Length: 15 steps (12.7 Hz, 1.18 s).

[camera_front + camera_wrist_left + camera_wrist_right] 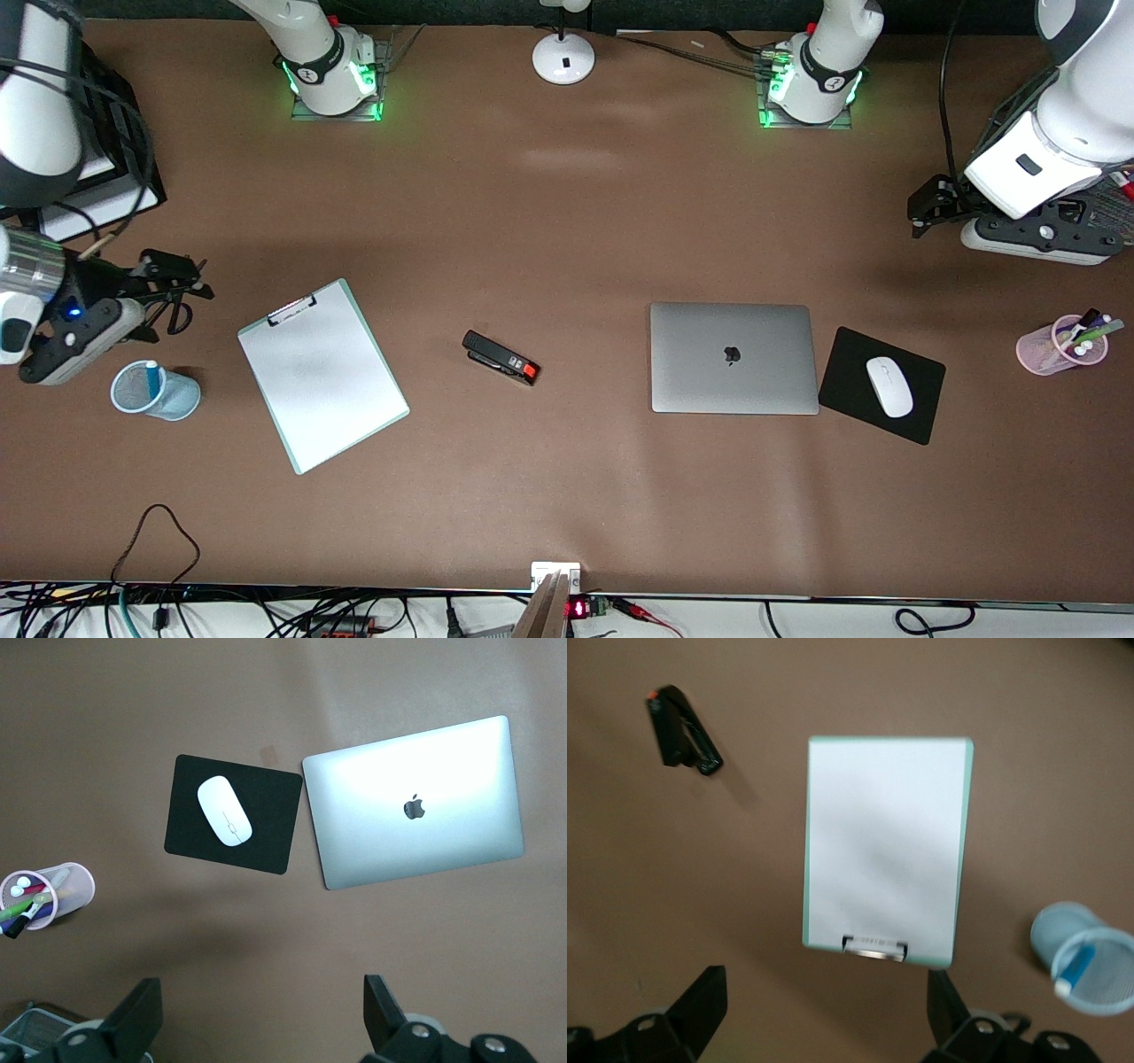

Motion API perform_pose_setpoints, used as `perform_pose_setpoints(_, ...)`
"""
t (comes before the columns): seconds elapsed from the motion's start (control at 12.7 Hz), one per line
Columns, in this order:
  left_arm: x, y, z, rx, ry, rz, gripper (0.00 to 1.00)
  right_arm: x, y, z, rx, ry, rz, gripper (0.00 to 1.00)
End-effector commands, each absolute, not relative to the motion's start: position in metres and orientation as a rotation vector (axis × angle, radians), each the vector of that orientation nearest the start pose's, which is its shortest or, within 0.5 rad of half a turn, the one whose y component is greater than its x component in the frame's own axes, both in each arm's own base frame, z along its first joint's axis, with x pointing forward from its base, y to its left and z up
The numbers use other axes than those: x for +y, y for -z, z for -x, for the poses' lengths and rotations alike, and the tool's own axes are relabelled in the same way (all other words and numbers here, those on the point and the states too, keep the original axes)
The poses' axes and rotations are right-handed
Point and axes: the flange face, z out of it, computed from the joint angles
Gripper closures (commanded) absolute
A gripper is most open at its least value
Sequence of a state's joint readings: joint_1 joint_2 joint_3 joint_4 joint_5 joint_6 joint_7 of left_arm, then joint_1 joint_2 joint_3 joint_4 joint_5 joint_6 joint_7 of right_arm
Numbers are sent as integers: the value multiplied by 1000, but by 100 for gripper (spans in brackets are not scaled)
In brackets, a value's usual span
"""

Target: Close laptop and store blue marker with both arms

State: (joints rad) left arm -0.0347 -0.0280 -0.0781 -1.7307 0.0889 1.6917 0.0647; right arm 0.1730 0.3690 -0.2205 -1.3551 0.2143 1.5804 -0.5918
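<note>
The laptop (733, 358) lies shut on the counter beside the mouse pad (882, 385); the blue marker (152, 377) stands in the blue mesh cup (156, 391). Both steps look done. Right gripper (182, 288) and left gripper (921, 213) hang wide-jawed, empty; only retreat remains.

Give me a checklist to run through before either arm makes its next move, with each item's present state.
1. Laptop lid shut: ok, flat with logo up.
2. Blue marker stored in the blue mesh cup: ok, standing inside.
3. Left hand open and holding nothing: ok, up over the table's left-arm end.
4. Right hand open and holding nothing: ok, up near the blue mesh cup.
5. Mouse on its black pad beside the laptop: ok.
6. Stapler apart from clipboard and laptop: ok.
</note>
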Motion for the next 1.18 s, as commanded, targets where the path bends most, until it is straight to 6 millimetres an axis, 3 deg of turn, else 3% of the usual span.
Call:
perform_pose_setpoints(0.0,-57,-581,-550,285,-5,3059,0,25,-509,-636,-526,-266,2959,0)
perform_pose_setpoints(0.32,-57,-579,-551,287,-9,3058,0,16,-515,-623,-336,-414,3095,0)
perform_pose_setpoints(0.47,-57,-578,-552,287,-12,3058,0,18,-539,-617,-369,-362,3176,0)
perform_pose_setpoints(0.55,-56,-578,-552,290,-10,3056,0,7,-552,-615,-338,-309,3187,0)
perform_pose_setpoints(0.71,-50,-578,-553,281,-10,3059,0,-11,-557,-620,-256,-226,3209,0)
perform_pose_setpoints(0.87,-48,-579,-553,273,-8,3059,0,-15,-571,-614,39,-192,3228,0)
perform_pose_setpoints(0.95,-49,-579,-553,276,-8,3059,0,-16,-581,-609,103,-165,3225,0)
perform_pose_setpoints(1.03,-49,-578,-553,276,-10,3059,0,-26,-589,-607,130,-134,3215,0)
perform_pose_setpoints(1.1,-49,-578,-553,281,-11,3059,0,-49,-592,-603,188,-127,3193,0)
